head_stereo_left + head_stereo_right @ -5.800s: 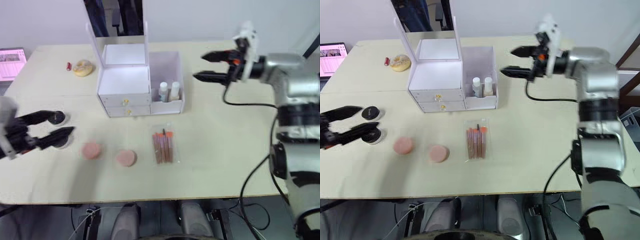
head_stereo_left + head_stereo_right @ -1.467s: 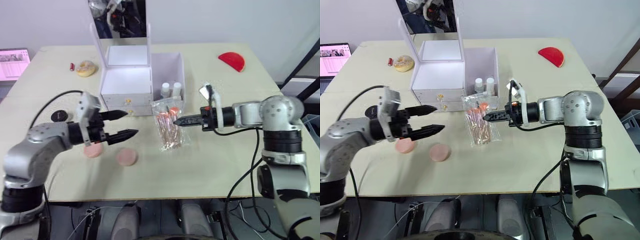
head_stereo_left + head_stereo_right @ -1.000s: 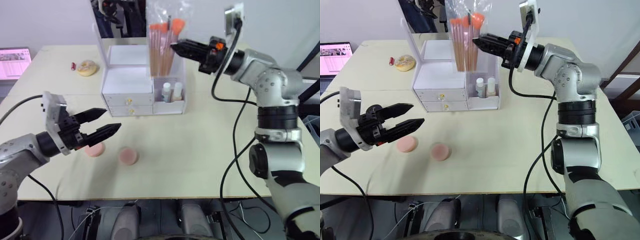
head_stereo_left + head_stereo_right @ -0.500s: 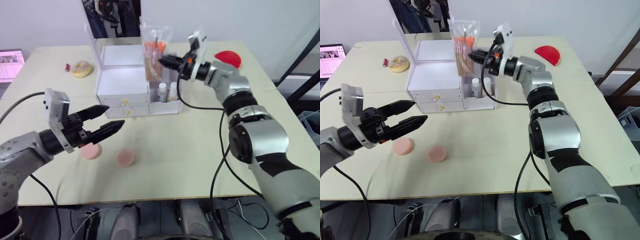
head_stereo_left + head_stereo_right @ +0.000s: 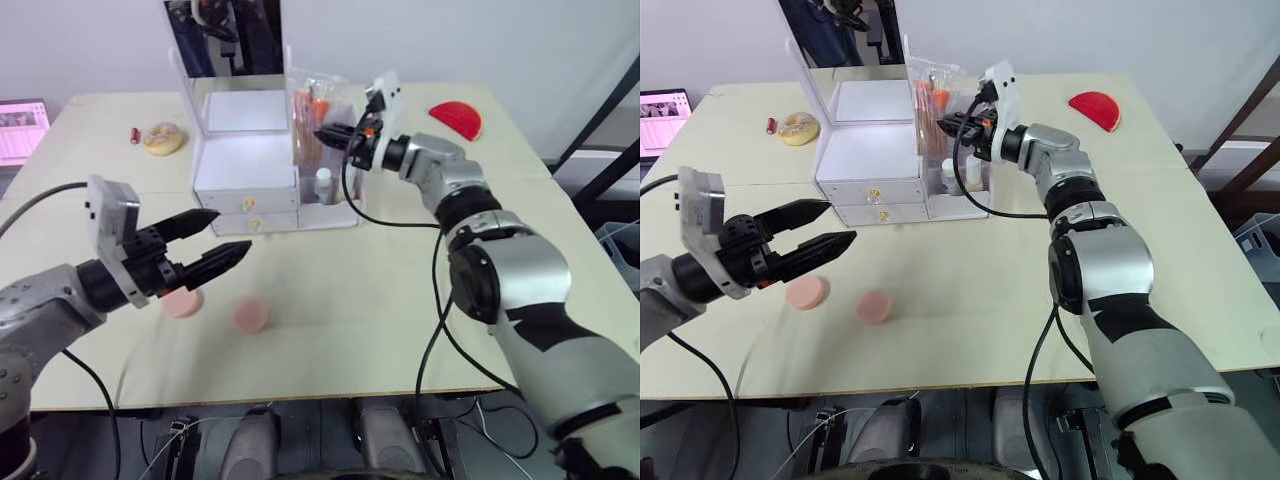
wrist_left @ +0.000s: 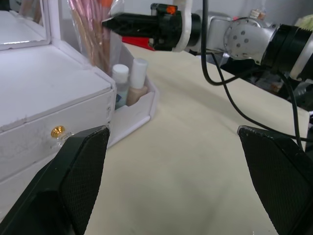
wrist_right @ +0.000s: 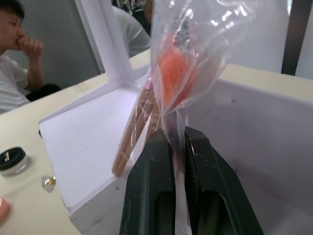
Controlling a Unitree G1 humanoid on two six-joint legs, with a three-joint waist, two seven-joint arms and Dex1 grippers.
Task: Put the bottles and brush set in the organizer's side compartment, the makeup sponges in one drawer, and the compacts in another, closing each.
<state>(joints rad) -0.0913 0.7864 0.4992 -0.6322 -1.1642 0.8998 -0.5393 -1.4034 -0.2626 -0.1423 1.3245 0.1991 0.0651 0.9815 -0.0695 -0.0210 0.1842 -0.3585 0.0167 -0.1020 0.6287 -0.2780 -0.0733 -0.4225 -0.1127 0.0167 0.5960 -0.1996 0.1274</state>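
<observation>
The clear plastic pouch of orange-tipped makeup brushes (image 5: 930, 105) stands nearly upright, its long axis vertical with the orange bristle ends up, lowered into the side compartment of the white plastic organizer (image 5: 868, 150). The right tool (image 5: 946, 123) is clenched on the pouch's edge, pinching the film between its black fingers (image 7: 146, 171). Two small white-capped bottles (image 6: 129, 83) stand in the same compartment, in front of the pouch and close beside it; the organizer's raised mirror lid (image 5: 225, 40) rises just beside the brushes.

The left tool (image 5: 225, 240) hangs over the pale surface (image 5: 400, 300) in front of the drawers, fingers spread and holding nothing. Beside and below it lie two round pink makeup sponges (image 5: 252, 316). A red half-round object (image 5: 456, 120) and a yellowish round object (image 5: 164, 137) lie at the back of the surface.

Half a second ago the pouch was held higher above the compartment; now it sits lower inside it.
</observation>
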